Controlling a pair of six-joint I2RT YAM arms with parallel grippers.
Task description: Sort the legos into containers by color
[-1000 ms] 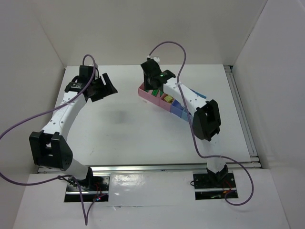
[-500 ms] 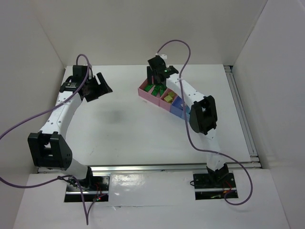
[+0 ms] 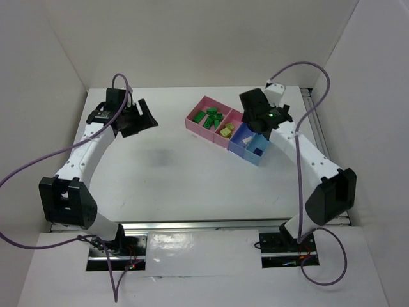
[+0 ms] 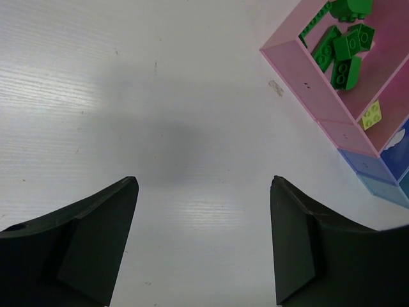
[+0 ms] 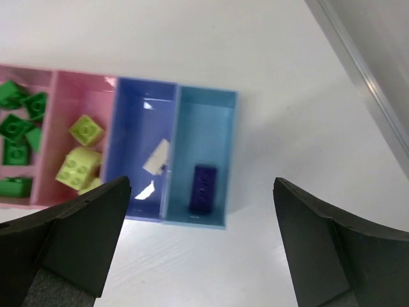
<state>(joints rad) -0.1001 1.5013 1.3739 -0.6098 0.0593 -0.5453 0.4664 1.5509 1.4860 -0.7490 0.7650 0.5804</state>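
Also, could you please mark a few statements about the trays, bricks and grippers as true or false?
1. The dark blue brick lies in the light blue tray. True.
2. The green bricks share the light blue tray. False: they are in the large pink tray.
3. The left gripper and the right gripper are both open and empty. True.
4. The yellow bricks lie loose on the table. False: they sit in the smaller pink tray.
5. The left gripper hangs over the trays. False: it is over bare table beside them.
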